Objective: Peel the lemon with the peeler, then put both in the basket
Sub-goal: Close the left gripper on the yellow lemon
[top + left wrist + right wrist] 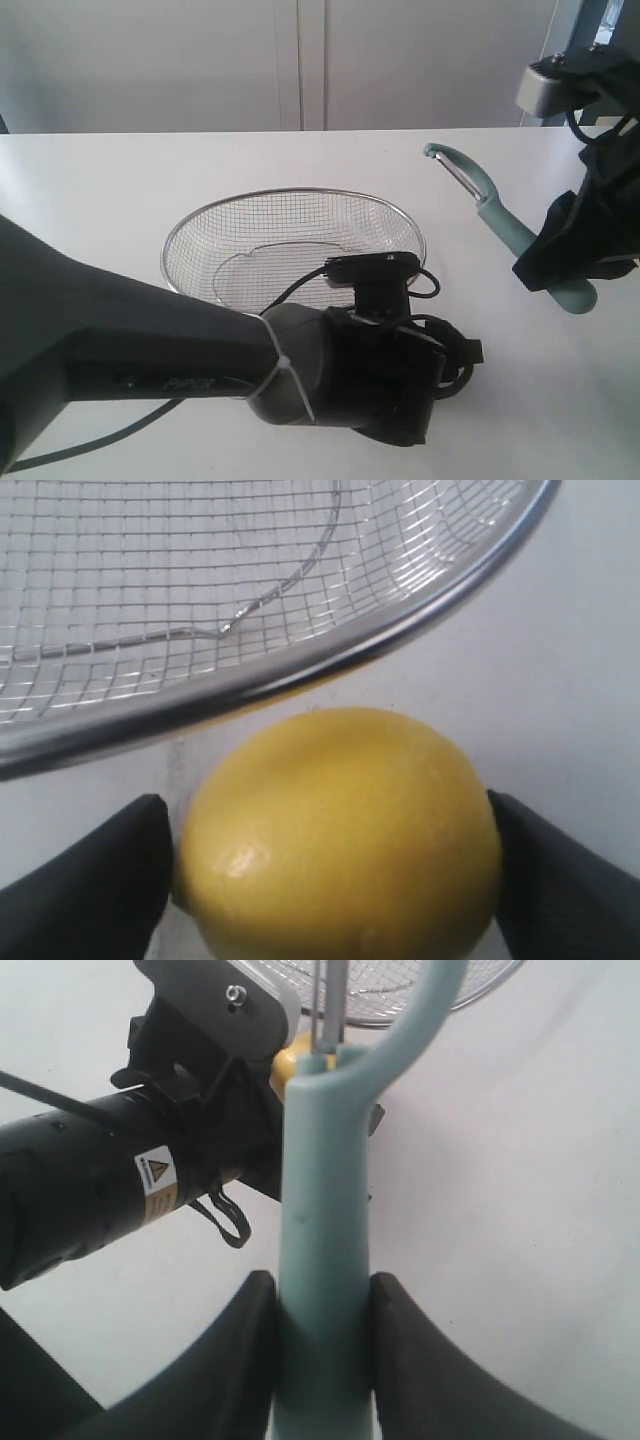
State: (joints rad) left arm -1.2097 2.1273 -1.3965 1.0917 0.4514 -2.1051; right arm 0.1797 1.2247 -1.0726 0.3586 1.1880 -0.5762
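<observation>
Lemon point(340, 840): smooth, bright yellow, skin whole, between the closing fingers of my left gripper point(322, 815); my right gripper point(322, 1290) clenches the teal peeler point(325, 1160).

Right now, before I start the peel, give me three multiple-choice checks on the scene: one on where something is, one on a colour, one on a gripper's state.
1. The lemon lies: A) outside the basket, close by its rim; B) inside the basket; C) far from the basket.
2. The peeler handle is: A) red; B) black; C) pale teal-green.
3. The right gripper is: A) open and empty; B) shut on the peeler; C) shut on the lemon.

1 A: the left wrist view shows it just outside the rim.
2 C: plain in the right wrist and exterior views.
3 B: its fingers press both sides of the handle.
</observation>
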